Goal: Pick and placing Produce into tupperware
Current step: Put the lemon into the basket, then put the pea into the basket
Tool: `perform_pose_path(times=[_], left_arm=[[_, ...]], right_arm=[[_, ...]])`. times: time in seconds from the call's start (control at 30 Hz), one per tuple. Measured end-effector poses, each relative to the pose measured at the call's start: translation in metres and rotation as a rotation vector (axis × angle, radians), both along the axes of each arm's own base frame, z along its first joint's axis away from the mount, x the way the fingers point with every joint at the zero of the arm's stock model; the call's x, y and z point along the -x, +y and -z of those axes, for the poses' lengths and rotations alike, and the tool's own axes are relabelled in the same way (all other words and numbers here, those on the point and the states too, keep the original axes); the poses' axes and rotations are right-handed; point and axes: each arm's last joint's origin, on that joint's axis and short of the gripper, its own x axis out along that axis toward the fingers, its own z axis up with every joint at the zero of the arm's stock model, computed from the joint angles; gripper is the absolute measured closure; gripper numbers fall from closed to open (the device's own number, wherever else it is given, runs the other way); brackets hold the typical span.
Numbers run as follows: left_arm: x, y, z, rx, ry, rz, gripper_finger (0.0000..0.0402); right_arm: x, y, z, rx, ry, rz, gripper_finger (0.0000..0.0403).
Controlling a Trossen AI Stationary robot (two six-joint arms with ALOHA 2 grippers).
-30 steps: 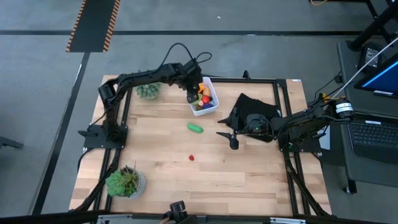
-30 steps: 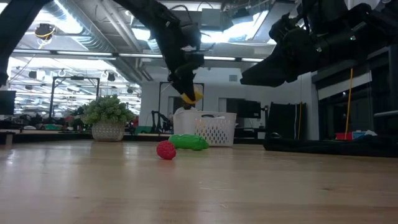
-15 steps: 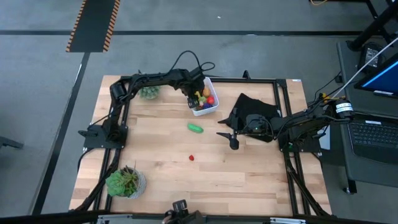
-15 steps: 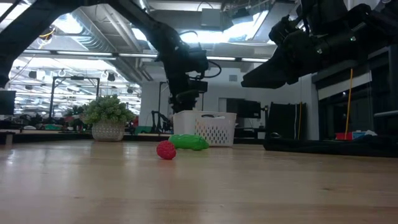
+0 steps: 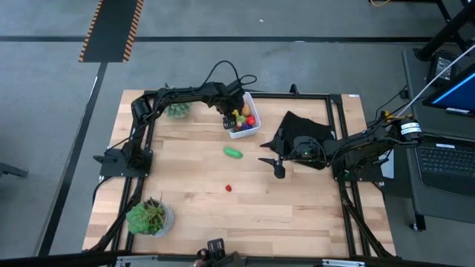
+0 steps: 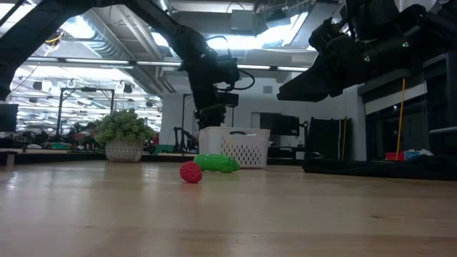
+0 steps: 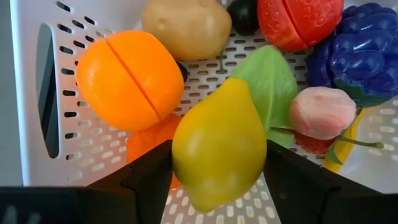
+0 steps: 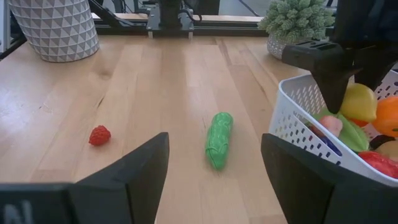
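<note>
The white tub (image 5: 253, 131) stands at the table's far middle, and it also shows in the low view (image 6: 246, 148). It holds several toy fruits: an orange (image 7: 127, 81), a potato (image 7: 186, 25), a red piece (image 7: 298, 18) and blue grapes (image 7: 364, 53). My left gripper (image 5: 231, 113) reaches down into the tub, part open around a yellow lemon (image 7: 217, 140). A green cucumber (image 5: 233, 152) and a small red strawberry (image 5: 228, 188) lie on the table. My right gripper (image 5: 273, 166) hovers open and empty to the right of the cucumber. My left gripper has the yellow lemon between its two fingers, at the fruit's widest part. The fingers come from above, pointing down into the tub. The lemon sits just over the other fruit in the tub; whether it rests on them I cannot tell.
A black folded cloth (image 5: 304, 130) lies right of the tub, under my right arm. One potted plant (image 5: 177, 109) stands left of the tub, another (image 5: 151, 216) at the near left corner. Bare wood lies around the cucumber (image 8: 218, 140) and the strawberry (image 8: 99, 135).
My left gripper has gone down into the tub with the yellow lemon, which hung above the rim a second ago and is now low among the other fruit. It has come straight down. My right gripper has kept still.
</note>
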Motion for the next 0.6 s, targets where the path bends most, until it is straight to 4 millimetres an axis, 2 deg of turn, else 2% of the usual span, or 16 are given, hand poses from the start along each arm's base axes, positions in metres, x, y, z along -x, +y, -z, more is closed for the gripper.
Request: perform_pose_path(times=[0.2,0.43,0.6], left_arm=[[0.0,0.0,-0.005,0.003,0.011,0.007,0.0171],[-0.006,0.003,-0.035,-0.009,-0.008,0.011,0.0145],[-0.005,-0.005,-0.052,0.029,0.002,0.045,0.0136]], right_arm=[[0.0,0.0,0.0,0.0,0.0,0.0,0.0146],[0.0,0.0,0.0,0.0,0.0,0.0,0.0146],[0.0,0.0,0.001,0.0,0.007,0.0,0.0146]])
